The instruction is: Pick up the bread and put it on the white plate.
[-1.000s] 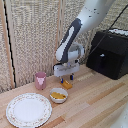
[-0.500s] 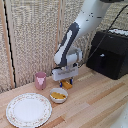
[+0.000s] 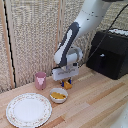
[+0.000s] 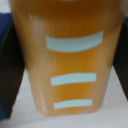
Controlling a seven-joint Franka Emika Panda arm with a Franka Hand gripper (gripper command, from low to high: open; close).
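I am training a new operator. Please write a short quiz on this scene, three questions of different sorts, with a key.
1. True or false: the bread already lies on the plate.
2. Which thing stands nearest the bowl? A) the black box B) the plate C) the pink cup
3. Fill in: in the wrist view, the orange slab between the gripper's dark fingers bears three pale ____.

Key:
1. False. The gripper is low beside the bowl, away from the plate.
2. B
3. stripes
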